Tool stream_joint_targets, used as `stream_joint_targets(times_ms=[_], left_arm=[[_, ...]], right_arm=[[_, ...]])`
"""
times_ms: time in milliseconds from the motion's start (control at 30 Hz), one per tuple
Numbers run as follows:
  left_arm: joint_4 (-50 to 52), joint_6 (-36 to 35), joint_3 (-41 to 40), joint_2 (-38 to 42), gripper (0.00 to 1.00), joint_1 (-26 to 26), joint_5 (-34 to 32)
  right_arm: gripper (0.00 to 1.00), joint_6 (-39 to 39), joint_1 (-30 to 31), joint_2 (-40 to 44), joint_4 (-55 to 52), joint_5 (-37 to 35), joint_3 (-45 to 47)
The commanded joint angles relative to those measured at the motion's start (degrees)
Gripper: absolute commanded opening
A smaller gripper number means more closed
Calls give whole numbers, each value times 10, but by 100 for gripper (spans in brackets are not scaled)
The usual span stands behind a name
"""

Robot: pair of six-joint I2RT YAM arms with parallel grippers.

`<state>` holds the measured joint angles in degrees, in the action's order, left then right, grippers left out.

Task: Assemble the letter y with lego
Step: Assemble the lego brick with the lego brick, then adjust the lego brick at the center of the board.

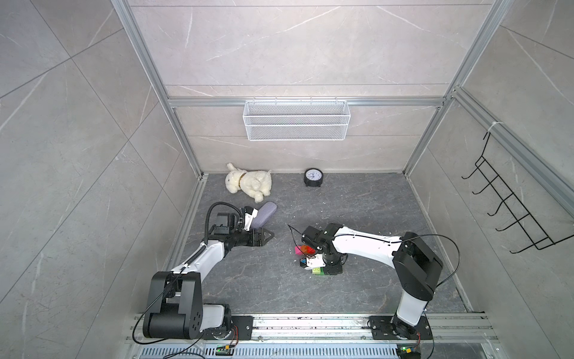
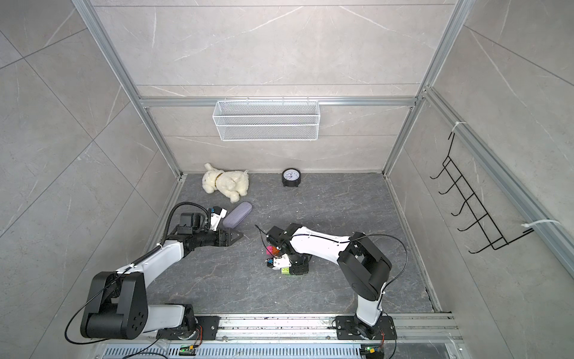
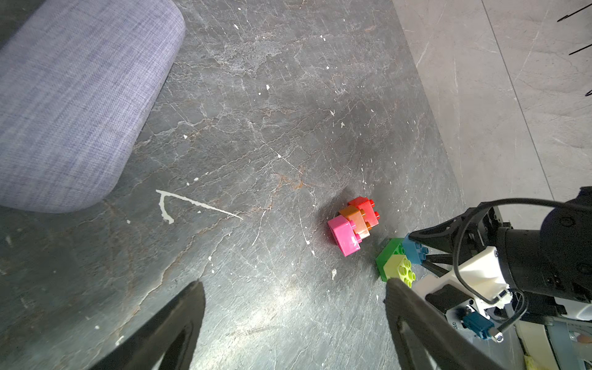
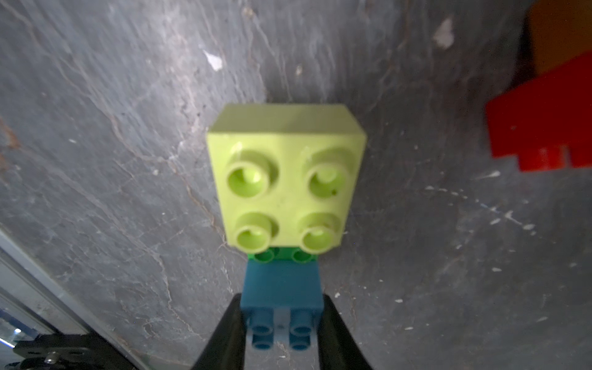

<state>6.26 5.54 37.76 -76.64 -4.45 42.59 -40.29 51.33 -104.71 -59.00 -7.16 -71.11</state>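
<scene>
The lego stands as two separate clusters, and no joined letter y shows. A long green brick (image 3: 386, 256) carries a yellow-green brick (image 4: 285, 179) and a blue brick (image 4: 282, 285). My right gripper (image 4: 282, 307) is shut on the blue brick from both sides, low over the floor. Close beside it lies a stack of pink (image 3: 344, 235), orange (image 3: 355, 219) and red (image 3: 365, 206) bricks, on its side and touched by nothing. My left gripper (image 3: 293, 285) hangs open and empty well to the left (image 1: 268, 236), next to the lilac case.
The lilac case (image 1: 264, 214) lies by the left wrist. A white plush dog (image 1: 248, 185) and a black clock (image 1: 313, 177) sit at the back wall. A wire basket (image 1: 296, 119) hangs above, and a hook rack (image 1: 509, 202) is on the right wall.
</scene>
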Motion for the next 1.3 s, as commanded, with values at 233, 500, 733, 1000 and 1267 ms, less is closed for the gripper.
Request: stream_joint_targets(times_ms=[233, 500, 733, 1000, 1267], left_arm=[[1, -12, 6, 2, 91, 2, 15], [0, -8, 5, -1, 91, 3, 16], [-3, -4, 5, -3, 90, 2, 17], [-5, 2, 10, -7, 89, 1, 18], [144, -19, 135, -32, 75, -47, -55]], right_arm=[[11, 18, 1, -42, -7, -12, 21], [13, 16, -55, 21, -10, -30, 59], [21, 13, -90, 80, 14, -53, 103], [51, 60, -95, 108, 20, -58, 68], [57, 142, -96, 197, 67, -36, 48]])
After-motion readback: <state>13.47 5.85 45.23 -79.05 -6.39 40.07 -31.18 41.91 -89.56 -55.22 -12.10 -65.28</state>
